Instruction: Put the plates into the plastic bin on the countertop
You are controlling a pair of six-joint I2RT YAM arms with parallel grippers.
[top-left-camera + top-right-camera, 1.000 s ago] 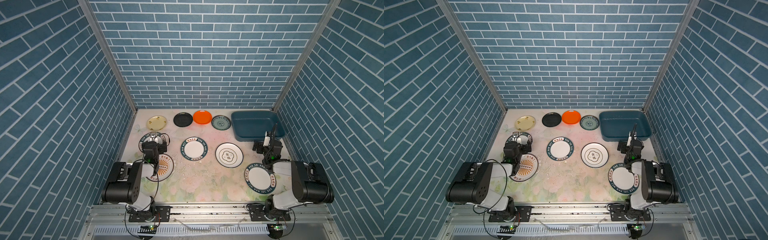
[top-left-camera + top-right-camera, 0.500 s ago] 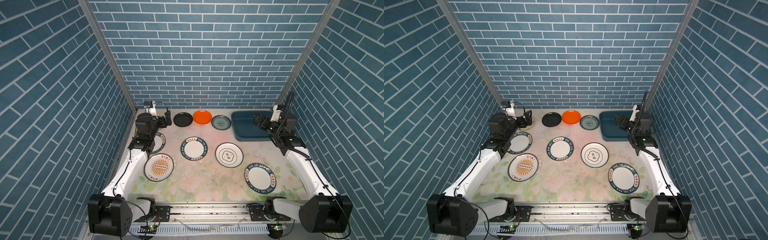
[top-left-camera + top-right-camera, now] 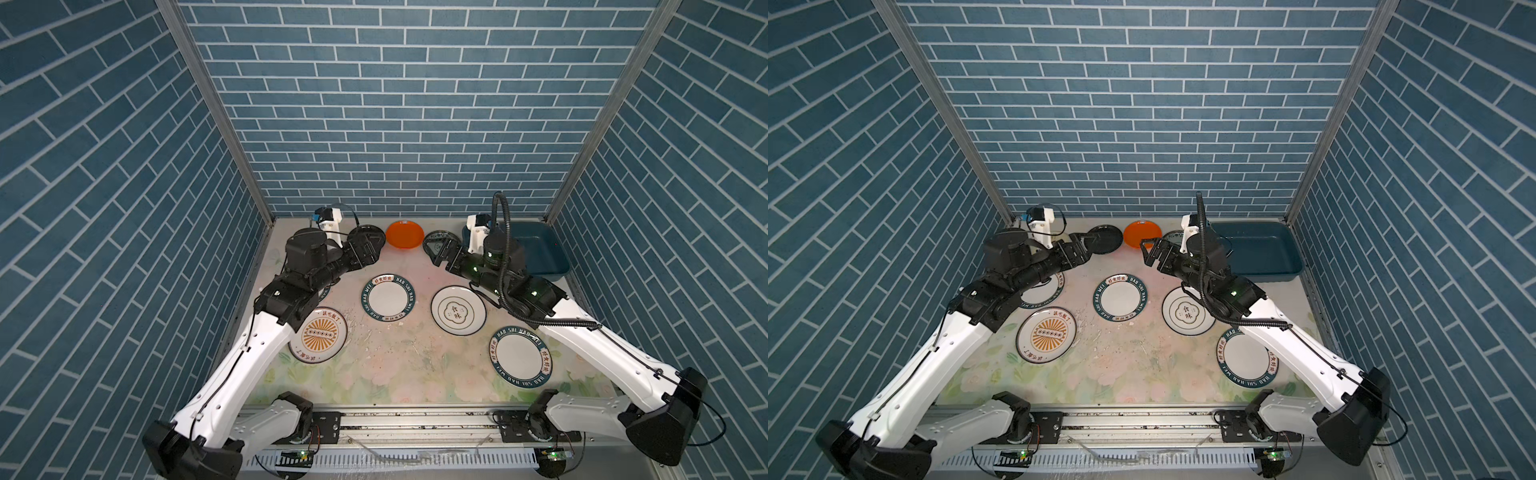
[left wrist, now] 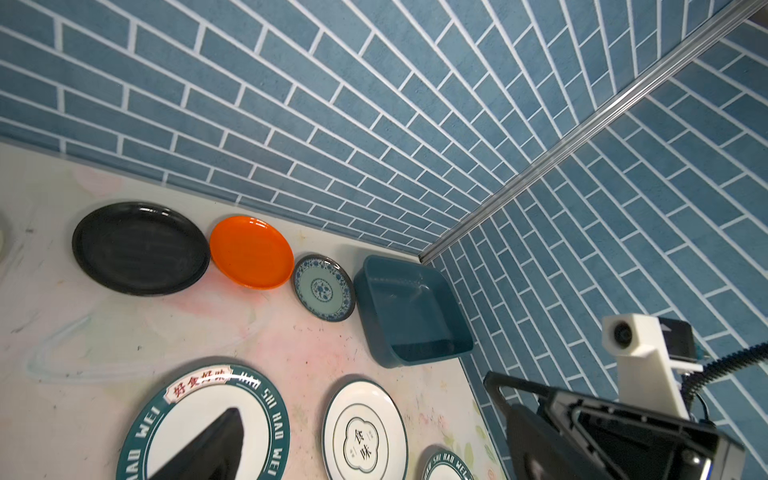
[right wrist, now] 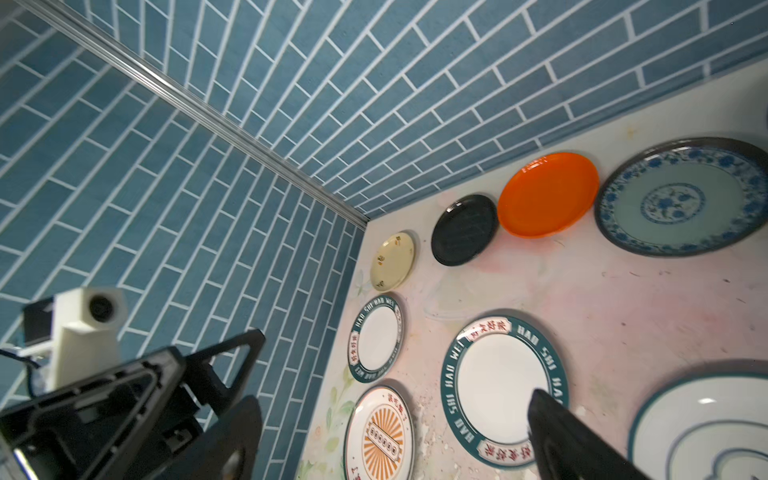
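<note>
White-shelled arms (image 3: 934,361) reach from the front rail (image 3: 1142,417) toward the back wall (image 3: 1142,124), wrists bent inward. The left gripper (image 3: 1084,248) hangs raised near the black plate (image 3: 1108,239), the right gripper (image 3: 1148,251) near the orange plate (image 3: 1142,234); both have fingers spread wide, holding nothing. The plates (image 3: 1120,298) lie on the countertop (image 3: 1121,361), outside the plastic bin (image 3: 1266,249) in the back right corner

The bin (image 3: 548,266) sits in the far right corner, walled on two sides, and the right arm (image 3: 525,293) hangs across its left edge. The near middle of the countertop (image 3: 399,365) is bare, between the sunburst plate (image 3: 318,340) and the near-right lettered plate (image 3: 519,356).
</note>
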